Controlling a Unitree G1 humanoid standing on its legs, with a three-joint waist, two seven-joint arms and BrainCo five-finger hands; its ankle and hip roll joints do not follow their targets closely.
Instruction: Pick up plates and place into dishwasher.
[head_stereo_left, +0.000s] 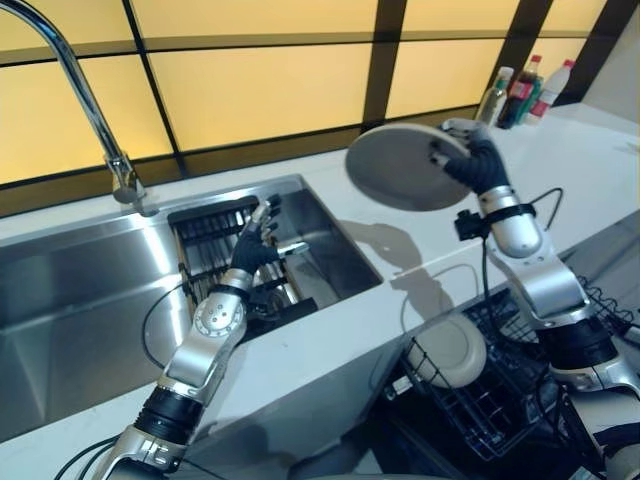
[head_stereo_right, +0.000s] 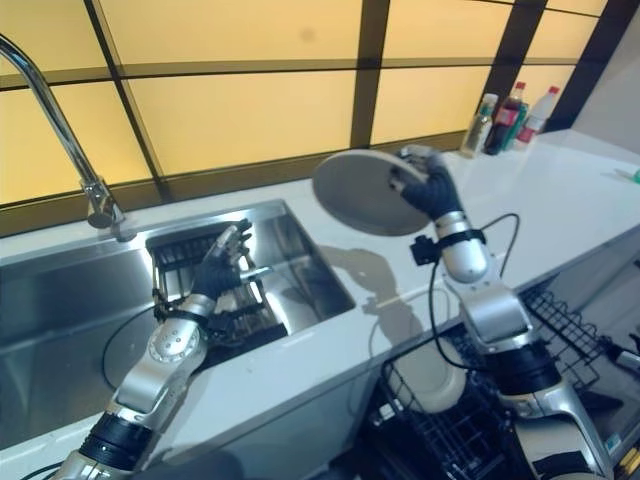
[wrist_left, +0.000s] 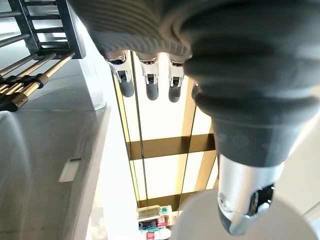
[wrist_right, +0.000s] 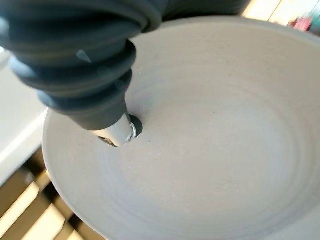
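My right hand (head_stereo_left: 478, 160) holds a grey round plate (head_stereo_left: 400, 167) by its rim, tilted on edge in the air above the white counter (head_stereo_left: 560, 170). In the right wrist view the thumb (wrist_right: 117, 131) presses on the plate's inner face (wrist_right: 220, 135). My left hand (head_stereo_left: 254, 240) hovers open over the dark rack (head_stereo_left: 215, 232) inside the steel sink (head_stereo_left: 90, 300), fingers (wrist_left: 150, 85) straight and holding nothing. A second pale plate (head_stereo_left: 447, 350) stands in the black wire dishwasher basket (head_stereo_left: 500, 400) below the counter's front edge.
A curved steel tap (head_stereo_left: 95, 120) rises at the back left of the sink. Several bottles (head_stereo_left: 522, 92) stand at the counter's far right corner, by the window. The dishwasher basket's wire rim (head_stereo_right: 570, 330) reaches out beside my right arm.
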